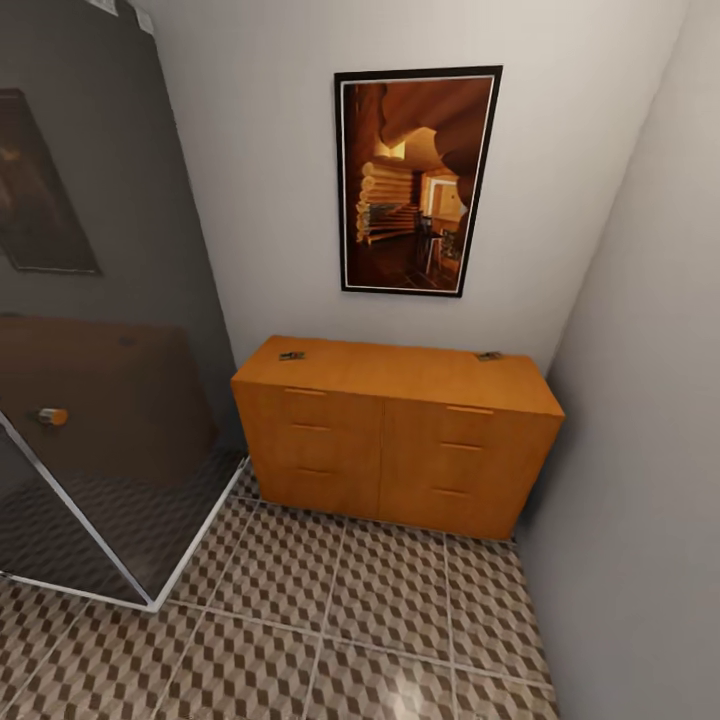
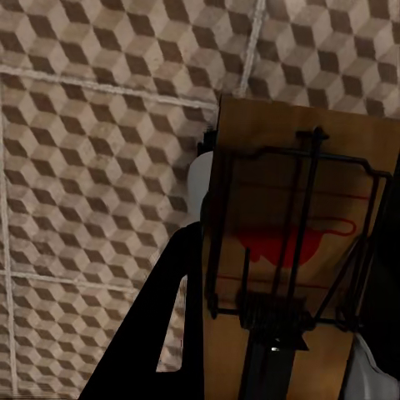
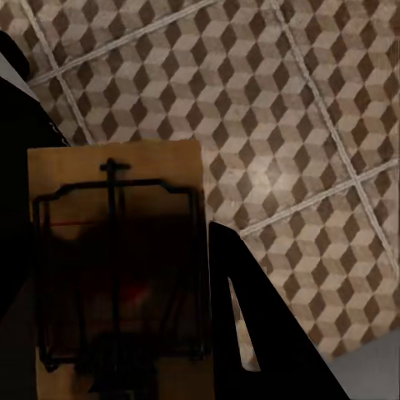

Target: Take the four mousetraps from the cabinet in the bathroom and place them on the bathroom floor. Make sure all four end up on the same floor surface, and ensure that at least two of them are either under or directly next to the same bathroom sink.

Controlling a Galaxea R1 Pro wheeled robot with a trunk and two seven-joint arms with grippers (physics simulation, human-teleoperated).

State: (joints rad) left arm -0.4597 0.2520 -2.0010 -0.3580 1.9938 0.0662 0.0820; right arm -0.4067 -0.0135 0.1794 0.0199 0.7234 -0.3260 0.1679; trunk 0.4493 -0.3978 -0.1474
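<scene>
Standing back from the cabinet (image 1: 400, 430), facing it across the bathroom floor (image 1: 330, 610); two mousetraps resting on the flat top near the back edge, one toward the left end (image 1: 291, 355), one toward the right end (image 1: 489, 356), well apart. Left gripper (image 2: 275, 333) clamping a third mousetrap (image 2: 292, 250) by its near end, wire bar and red mark facing the camera, board hanging over patterned tile. Right gripper (image 3: 125, 367) likewise pinching a fourth mousetrap (image 3: 117, 258), held flat above the tile. Carrying one per arm, probably to halve the trips. Both held clear of the floor, likely awaiting the spot by the sink. Glass shower panel (image 1: 100, 420) standing at left, framed picture (image 1: 417, 180) hanging above the cabinet
</scene>
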